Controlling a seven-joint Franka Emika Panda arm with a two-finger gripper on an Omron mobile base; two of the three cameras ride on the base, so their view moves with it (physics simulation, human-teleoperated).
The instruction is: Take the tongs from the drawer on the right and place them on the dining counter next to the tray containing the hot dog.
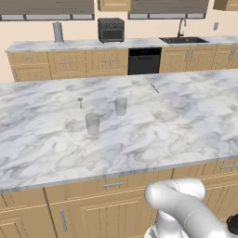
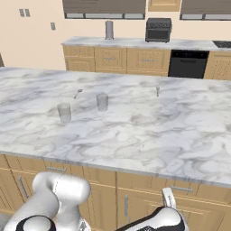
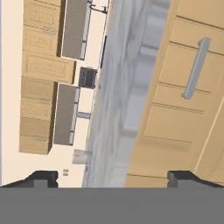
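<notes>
The dining counter (image 1: pixel 162 125) of white veined marble spans both base views (image 2: pixel 149 131) and runs as a pale band through the rolled hand view (image 3: pixel 124 92). Below its edge are light-wood panelled fronts, all closed. In the hand view my gripper (image 3: pixel 113 177) is open, its two dark fingertips (image 3: pixel 41 177) wide apart with nothing between them. It faces a closed panelled drawer front (image 3: pixel 175 100) with a silver bar handle (image 3: pixel 195 68), a short way off. A matching closed front with a handle (image 2: pixel 180 188) sits at the island's right. The tongs are hidden. The tray and the hot dog are out of view.
Two clear glasses (image 1: pixel 92 123) (image 1: pixel 121 106) stand on the island top, with a small utensil (image 1: pixel 80 101) to their left and another (image 1: pixel 154 87) farther right. Behind runs a wall counter with a sink (image 1: pixel 183 40), a black dishwasher (image 1: pixel 144 61) and a toaster oven (image 1: pixel 110 30).
</notes>
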